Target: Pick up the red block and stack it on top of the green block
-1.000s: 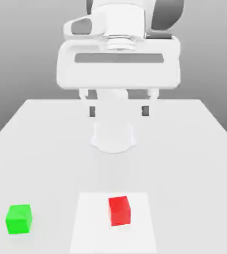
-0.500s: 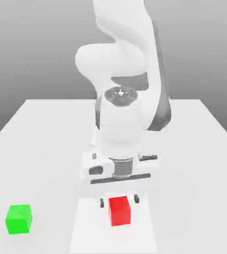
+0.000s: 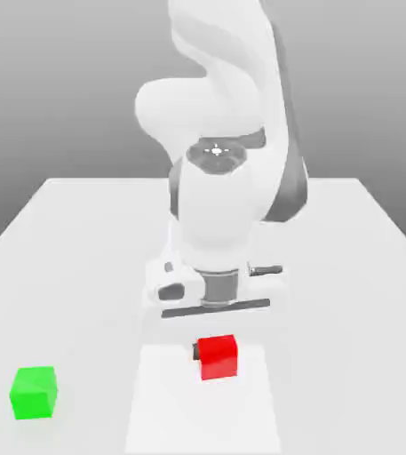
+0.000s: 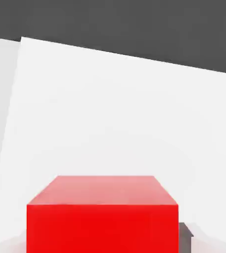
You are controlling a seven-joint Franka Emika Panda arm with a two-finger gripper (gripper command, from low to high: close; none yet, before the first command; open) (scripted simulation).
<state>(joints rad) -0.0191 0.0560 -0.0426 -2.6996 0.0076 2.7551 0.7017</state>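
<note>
Red block [image 3: 218,357] is held a little above the white table [image 3: 73,267], over a paler white patch close to the front edge, and the robot's gripper [image 3: 213,348] has come down right over it. Its fingers are squeezed in tight against the sides of the red block, so the block looks grabbed. A dark finger pad [image 3: 195,352] peeks out at the block's side in the exterior view. In the hand view the red block [image 4: 102,217] is very near the camera, with a bit of dark finger [image 4: 185,237] beside its lower corner. Green block [image 3: 34,392] waits well apart, toward the exterior view's left, also close to the front edge. The step now seems to be lifting, with the hold already made. To do it well, the arm should keep going straight up first, slowly, so the red block does not slip or tip. It should rise high enough to clear the green block. Then it should carry the red block sideways until it hangs right above the green one. The sides should line up so it sits flat. If the block comes down crooked, it could slide off or push the green block away.
</note>
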